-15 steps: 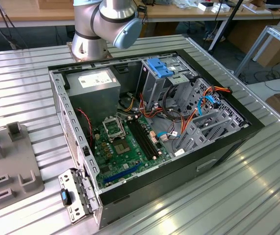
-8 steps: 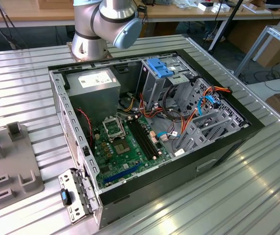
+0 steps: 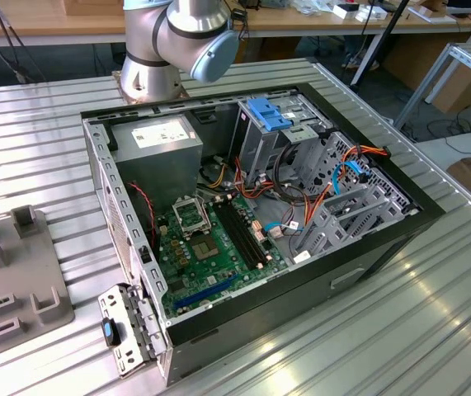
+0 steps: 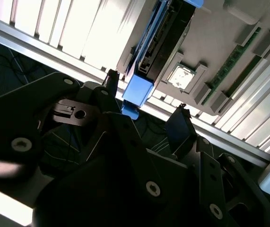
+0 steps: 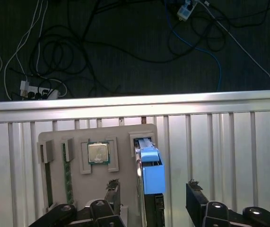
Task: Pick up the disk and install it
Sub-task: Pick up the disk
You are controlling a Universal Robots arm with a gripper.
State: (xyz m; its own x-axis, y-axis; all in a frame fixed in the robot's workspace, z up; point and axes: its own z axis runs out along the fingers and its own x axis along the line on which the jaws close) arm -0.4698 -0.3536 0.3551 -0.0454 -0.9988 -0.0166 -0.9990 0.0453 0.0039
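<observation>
From where I stand the gripper (image 5: 152, 184) sits spread astride the disk (image 5: 152, 168), upright in its grey tray (image 5: 85, 194) (nothing touching), so an off-centre squeeze might jam it.

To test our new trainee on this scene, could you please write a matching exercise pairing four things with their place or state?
Things: 1 disk; 2 processor chip; 3 memory stick; 4 computer case.
States: A open-topped, motherboard showing; B flat in a square recess; C on edge, inside the open gripper; D green, in a narrow slot.
Pairs: 1-C; 2-B; 3-D; 4-A.
</observation>
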